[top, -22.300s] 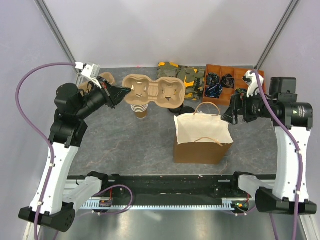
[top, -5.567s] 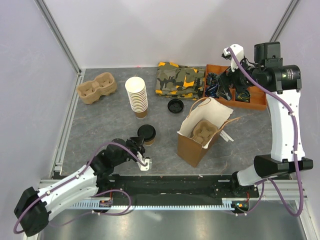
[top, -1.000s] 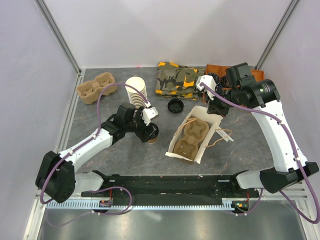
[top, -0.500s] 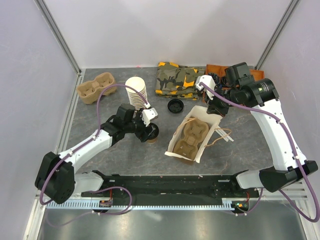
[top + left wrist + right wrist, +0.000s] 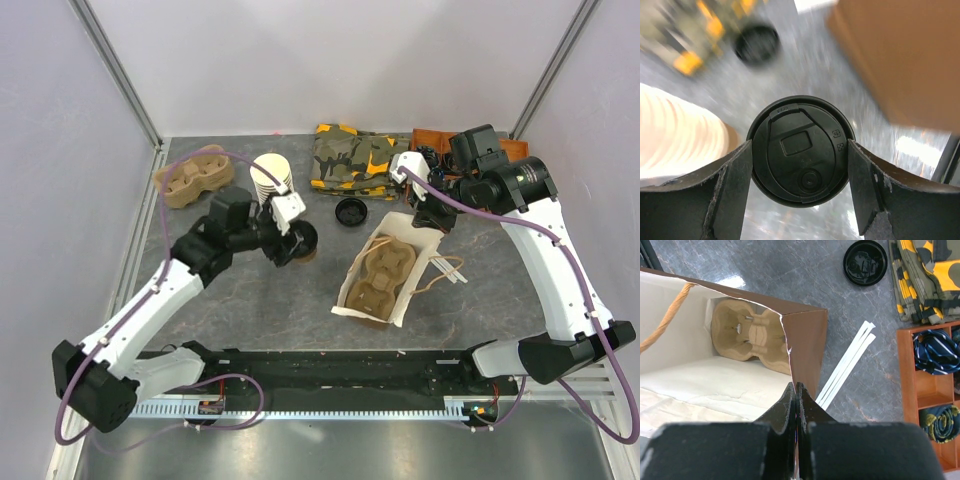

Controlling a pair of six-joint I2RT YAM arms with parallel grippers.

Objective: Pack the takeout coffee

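Lifted now, the takeout coffee (image 5: 800,167) hangs near the paper bag (image 5: 715,385), on its left, with the left gripper (image 5: 800,150) squeezing it. The right gripper (image 5: 796,400) pinches the bag's edge. Keep the cup level going in.

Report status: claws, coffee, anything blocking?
Left claw shut on takeout coffee. Right claw pinching paper bag rim. Cup stack close beside coffee; nothing between coffee and bag.
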